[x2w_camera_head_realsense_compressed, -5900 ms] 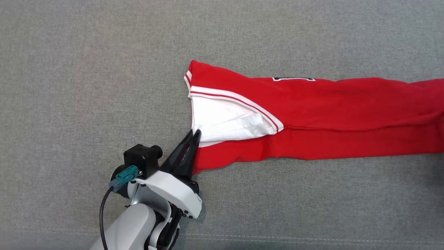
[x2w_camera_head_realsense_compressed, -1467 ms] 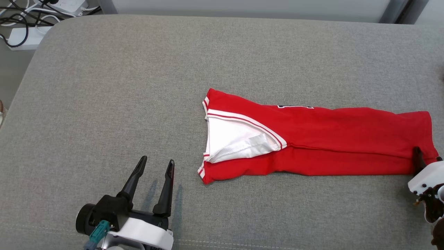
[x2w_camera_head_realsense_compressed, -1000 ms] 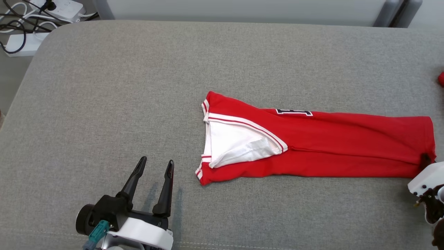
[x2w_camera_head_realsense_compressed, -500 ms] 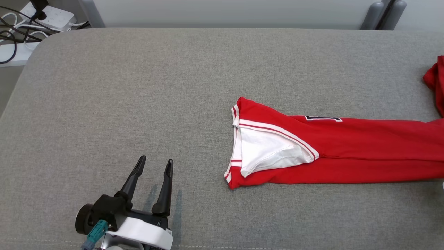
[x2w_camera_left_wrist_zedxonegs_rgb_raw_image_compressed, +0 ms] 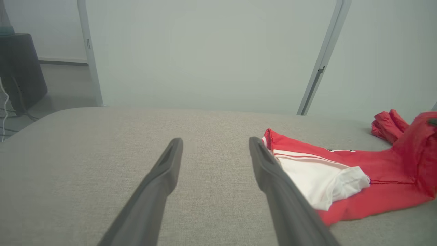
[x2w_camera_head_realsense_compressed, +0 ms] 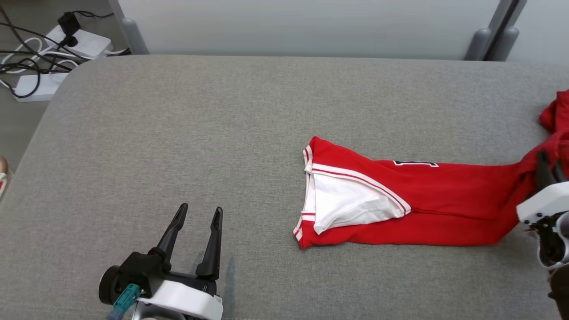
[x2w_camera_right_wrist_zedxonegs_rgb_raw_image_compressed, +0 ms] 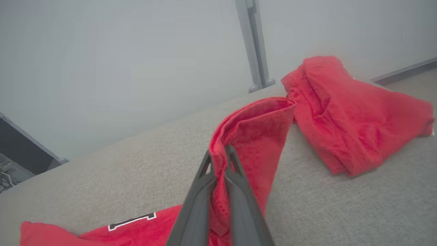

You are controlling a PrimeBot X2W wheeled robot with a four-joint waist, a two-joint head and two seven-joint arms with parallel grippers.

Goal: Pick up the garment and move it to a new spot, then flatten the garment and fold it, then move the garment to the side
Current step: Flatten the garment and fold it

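Observation:
The garment (x2w_camera_head_realsense_compressed: 444, 200) is a red jersey with white trim, lying as a long narrow strip on the grey cushion (x2w_camera_head_realsense_compressed: 178, 133). Its white-lined neck end points left. My right gripper (x2w_camera_head_realsense_compressed: 543, 162) is shut on the garment's right end and holds it raised off the cushion; in the right wrist view the red cloth (x2w_camera_right_wrist_zedxonegs_rgb_raw_image_compressed: 259, 136) drapes over the shut right gripper (x2w_camera_right_wrist_zedxonegs_rgb_raw_image_compressed: 218, 152). My left gripper (x2w_camera_head_realsense_compressed: 198, 211) stands open at the lower left, well apart from the neck end, with nothing in it. In the left wrist view the left gripper (x2w_camera_left_wrist_zedxonegs_rgb_raw_image_compressed: 215, 141) sits left of the garment (x2w_camera_left_wrist_zedxonegs_rgb_raw_image_compressed: 341, 174).
A second red garment (x2w_camera_head_realsense_compressed: 555, 111) lies bunched at the cushion's right edge, also seen as a heap (x2w_camera_right_wrist_zedxonegs_rgb_raw_image_compressed: 348, 112) behind the lifted end. Power strips and cables (x2w_camera_head_realsense_compressed: 66, 40) lie on the floor beyond the back left corner. A pale partition (x2w_camera_head_realsense_compressed: 311, 26) stands behind.
The head camera has shifted. The right gripper has lifted the garment's right end off the cushion. The left gripper, shut at the neck end earlier, stays open and apart.

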